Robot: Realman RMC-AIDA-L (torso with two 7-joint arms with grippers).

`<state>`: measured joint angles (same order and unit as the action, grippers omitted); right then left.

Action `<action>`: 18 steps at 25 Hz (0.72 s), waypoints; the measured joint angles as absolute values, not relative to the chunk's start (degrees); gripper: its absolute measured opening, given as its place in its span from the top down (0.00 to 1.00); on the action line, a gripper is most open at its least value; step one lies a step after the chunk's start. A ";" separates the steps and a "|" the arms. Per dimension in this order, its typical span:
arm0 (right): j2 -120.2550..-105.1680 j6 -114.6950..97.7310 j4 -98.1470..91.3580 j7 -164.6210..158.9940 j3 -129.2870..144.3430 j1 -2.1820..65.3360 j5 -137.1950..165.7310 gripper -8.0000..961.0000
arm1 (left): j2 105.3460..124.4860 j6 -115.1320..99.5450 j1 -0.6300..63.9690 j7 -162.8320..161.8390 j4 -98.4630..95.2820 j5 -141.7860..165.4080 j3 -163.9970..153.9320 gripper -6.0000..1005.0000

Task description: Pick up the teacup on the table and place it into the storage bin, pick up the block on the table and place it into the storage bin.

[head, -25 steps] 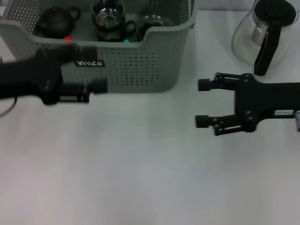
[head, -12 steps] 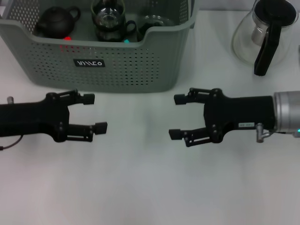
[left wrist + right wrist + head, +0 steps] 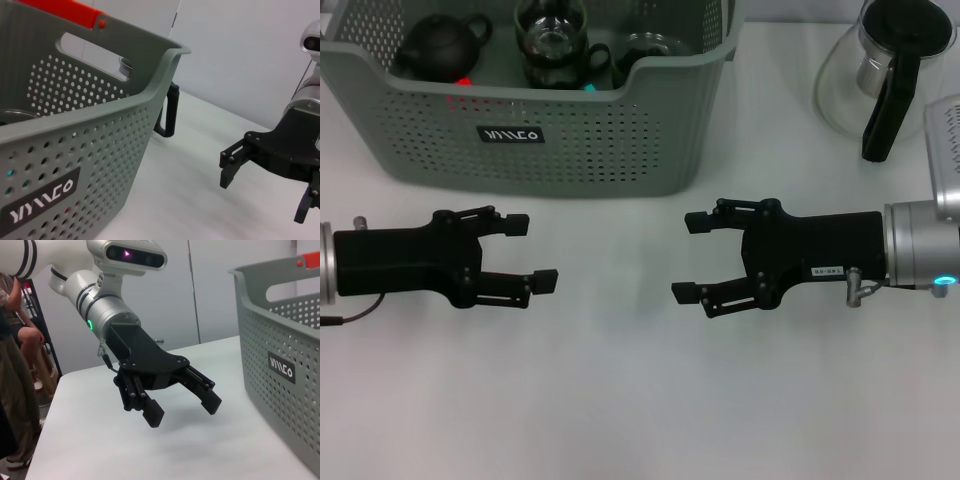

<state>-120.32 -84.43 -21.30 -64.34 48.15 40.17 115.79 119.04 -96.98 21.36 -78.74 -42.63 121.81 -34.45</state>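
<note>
A white table [image 3: 620, 400] fills the near scene under even, soft light. Beyond its far edge stand pale grey wall panels [image 3: 220, 295] with vertical seams. At one side, a seated person [image 3: 17, 370] waits beside a dark rack [image 3: 42, 325] against the wall.

The grey-green perforated storage bin [image 3: 590, 140] is standing upright at the far left of the white table, its scooped front rim and black label facing the robot. Inside, a glass teacup [image 3: 551, 42] is sitting upright; a small red block [image 3: 464, 82] is lying beside it.
</note>
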 joint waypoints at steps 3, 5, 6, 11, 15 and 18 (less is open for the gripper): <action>-120.37 -84.26 -21.11 -64.26 48.21 40.49 115.81 0.02 | 118.94 -96.94 21.49 -78.73 -42.33 121.82 -34.45 0.05; -120.40 -84.21 -20.88 -64.19 48.25 40.67 115.82 0.02 | 118.89 -96.91 21.53 -78.71 -42.18 121.82 -34.45 0.05; -120.40 -84.19 -20.78 -64.16 48.25 40.71 115.81 0.02 | 118.89 -96.85 21.53 -78.71 -42.16 121.82 -34.46 0.05; -120.36 -84.35 -20.95 -64.25 48.09 40.43 115.75 0.02 | 118.96 -96.08 21.54 -78.68 -42.11 121.82 -34.45 0.05; -120.04 -84.93 -21.20 -64.06 47.65 40.02 115.56 0.02 | 119.14 -96.06 21.71 -78.66 -42.09 121.82 -34.45 0.05; -119.88 -84.95 -21.27 -64.05 47.61 39.97 115.53 0.02 | 119.28 -96.06 22.00 -78.66 -42.03 121.82 -34.45 0.05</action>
